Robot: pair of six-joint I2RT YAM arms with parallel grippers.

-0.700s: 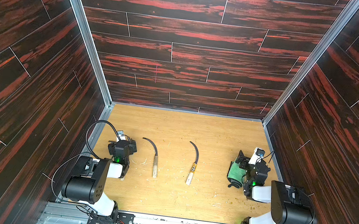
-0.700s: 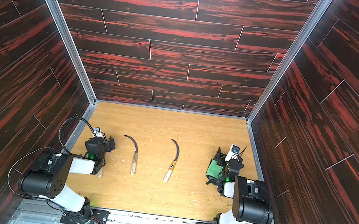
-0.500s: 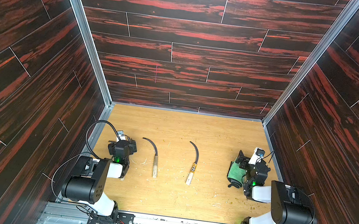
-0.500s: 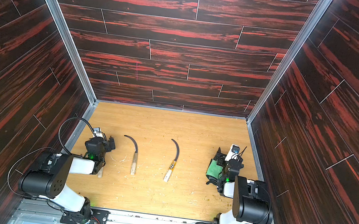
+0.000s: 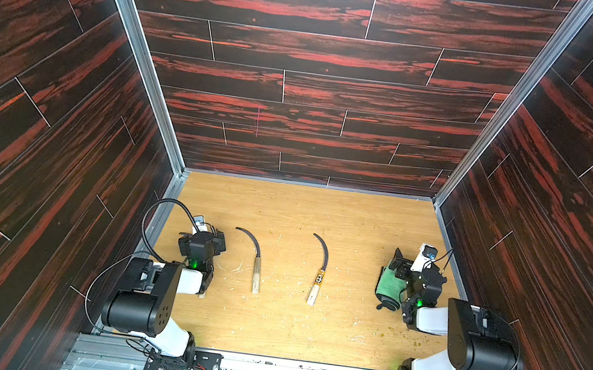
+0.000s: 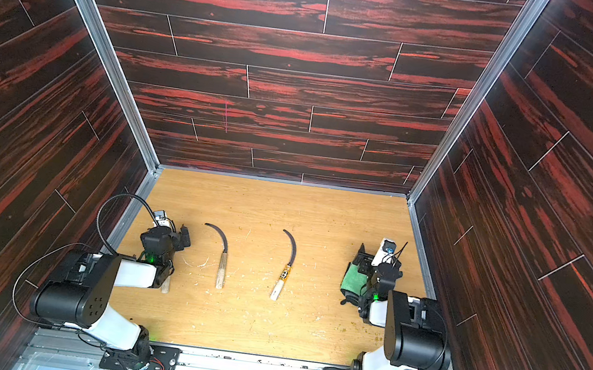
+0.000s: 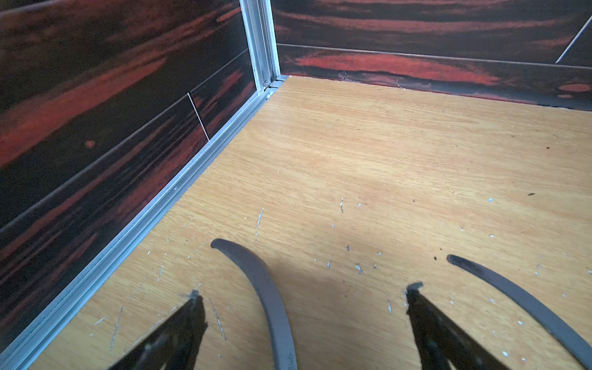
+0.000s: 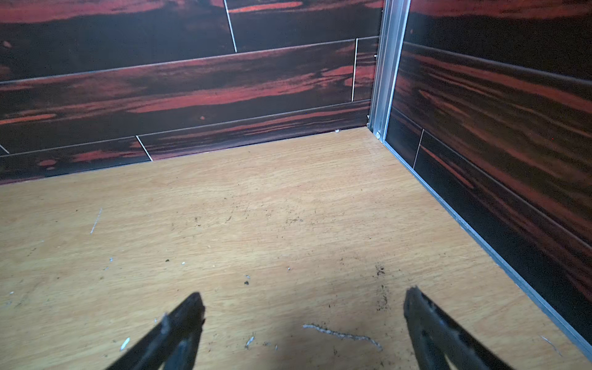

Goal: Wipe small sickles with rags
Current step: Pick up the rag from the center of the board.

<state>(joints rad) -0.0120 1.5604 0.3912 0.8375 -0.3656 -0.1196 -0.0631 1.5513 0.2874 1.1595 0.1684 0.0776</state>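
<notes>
Two small sickles lie side by side mid-table in both top views: one with a plain pale handle (image 5: pixel 256 266) (image 6: pixel 222 262), and one with a yellow-black band (image 5: pixel 319 274) (image 6: pixel 285 270). A third sickle lies under my left arm; only its handle end (image 5: pixel 202 293) shows. In the left wrist view its grey blade (image 7: pixel 269 298) lies on the wood between the fingers of my open left gripper (image 7: pixel 304 291) (image 5: pixel 204 238). The plain-handled sickle's blade (image 7: pixel 519 304) curves just outside them. The green rag (image 5: pixel 387 283) (image 6: pixel 352 279) lies beside my right gripper (image 5: pixel 411 265) (image 8: pixel 306 294), which is open over bare wood.
Dark red-streaked walls (image 5: pixel 320 80) close in the wooden table (image 5: pixel 303 210) on three sides, with aluminium rails in the corners. A black ribbed cable (image 5: pixel 155 214) loops beside the left arm. Pale scratches and crumbs dot the wood.
</notes>
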